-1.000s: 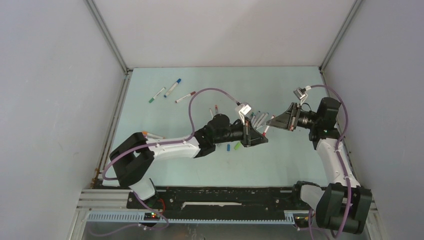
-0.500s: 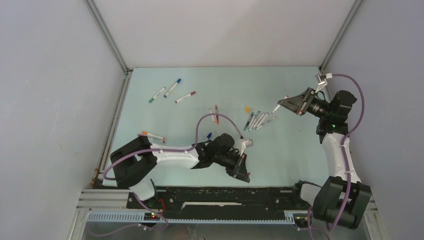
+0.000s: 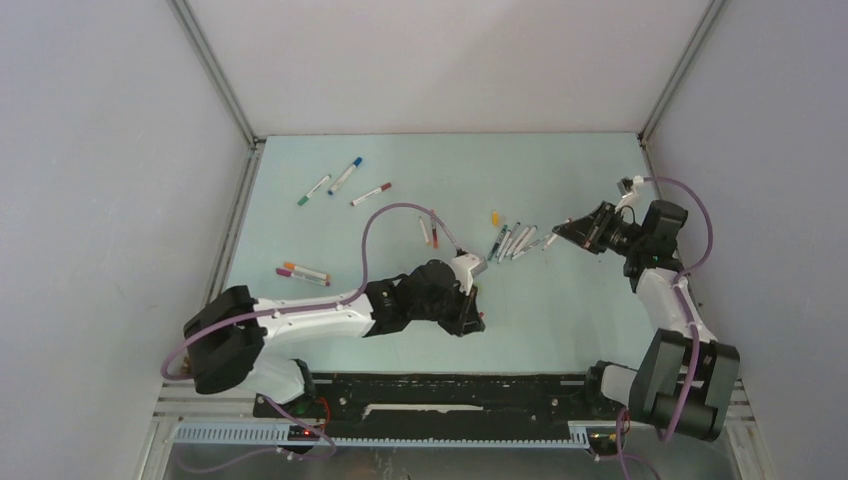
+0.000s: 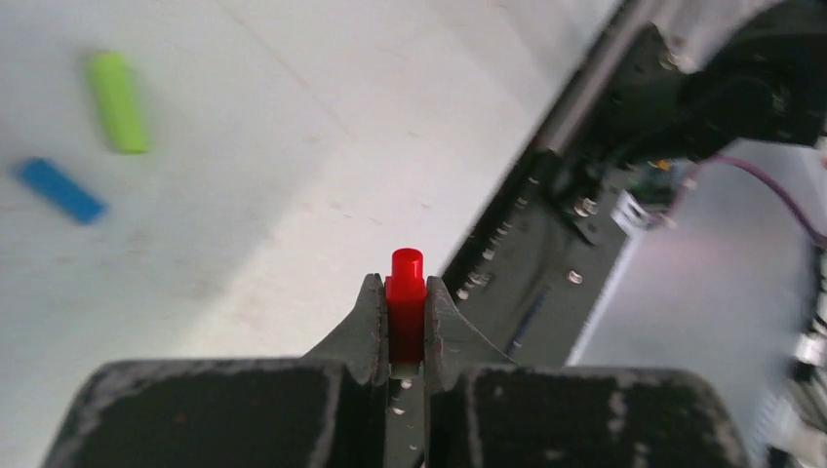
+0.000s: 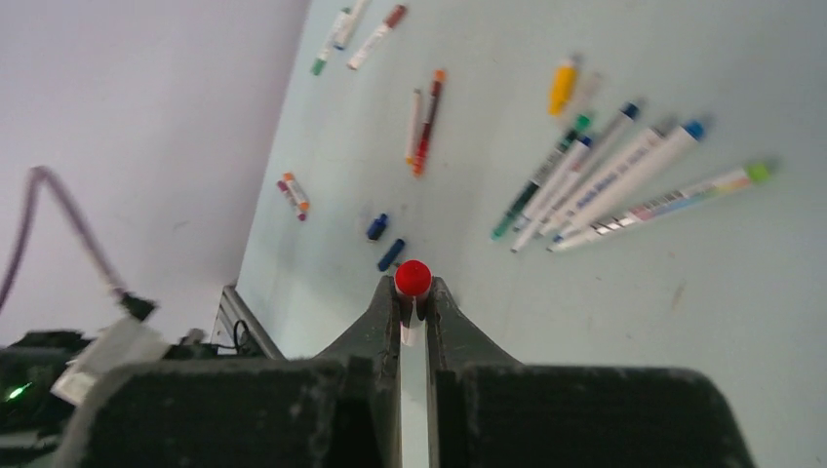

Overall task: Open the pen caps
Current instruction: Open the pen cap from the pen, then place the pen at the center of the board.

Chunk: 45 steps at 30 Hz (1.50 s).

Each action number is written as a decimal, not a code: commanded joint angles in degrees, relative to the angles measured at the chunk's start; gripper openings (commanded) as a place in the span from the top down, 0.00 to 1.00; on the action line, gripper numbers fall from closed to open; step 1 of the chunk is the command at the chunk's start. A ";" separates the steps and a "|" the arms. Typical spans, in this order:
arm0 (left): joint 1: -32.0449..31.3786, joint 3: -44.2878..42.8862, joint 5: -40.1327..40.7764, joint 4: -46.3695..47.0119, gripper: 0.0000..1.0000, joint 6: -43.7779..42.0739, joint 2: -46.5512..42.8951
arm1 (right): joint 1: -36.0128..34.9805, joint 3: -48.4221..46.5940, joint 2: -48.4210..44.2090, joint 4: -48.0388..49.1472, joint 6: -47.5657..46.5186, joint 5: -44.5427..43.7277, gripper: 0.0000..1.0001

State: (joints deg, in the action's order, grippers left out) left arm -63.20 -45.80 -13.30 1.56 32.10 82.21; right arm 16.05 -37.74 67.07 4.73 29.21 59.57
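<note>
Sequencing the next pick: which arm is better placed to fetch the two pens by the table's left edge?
Left, I'd judge. The left gripper sits nearer those two pens, though it must first drop the red cap it grips. The right gripper is across the table, shut on a red-tipped pen.

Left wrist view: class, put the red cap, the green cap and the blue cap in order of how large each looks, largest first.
1. Red cap, pinched in the left hand: looks largest, but it is nearest the camera, so unsure.
2. Green cap and blue cap: about alike, both blurred; not ranked.
</note>
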 commanded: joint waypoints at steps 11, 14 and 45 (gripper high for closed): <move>0.27 -1.82 25.80 -2.11 0.99 -6.43 -8.20 | 0.38 -0.95 16.27 -4.32 -0.08 -19.28 0.99; 0.27 -0.76 26.11 -1.86 0.99 -6.35 -8.97 | 0.29 -2.19 20.36 -4.46 1.01 -18.60 0.98; 0.27 -3.35 19.02 1.17 0.92 -6.62 -1.95 | 0.21 -17.63 27.48 -27.09 -25.62 0.52 0.64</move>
State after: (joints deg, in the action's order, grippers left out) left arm -63.18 -46.22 8.60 1.19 26.41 77.58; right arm 16.25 -50.70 98.65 -13.47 17.80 53.10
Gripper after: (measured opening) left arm 0.091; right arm 0.349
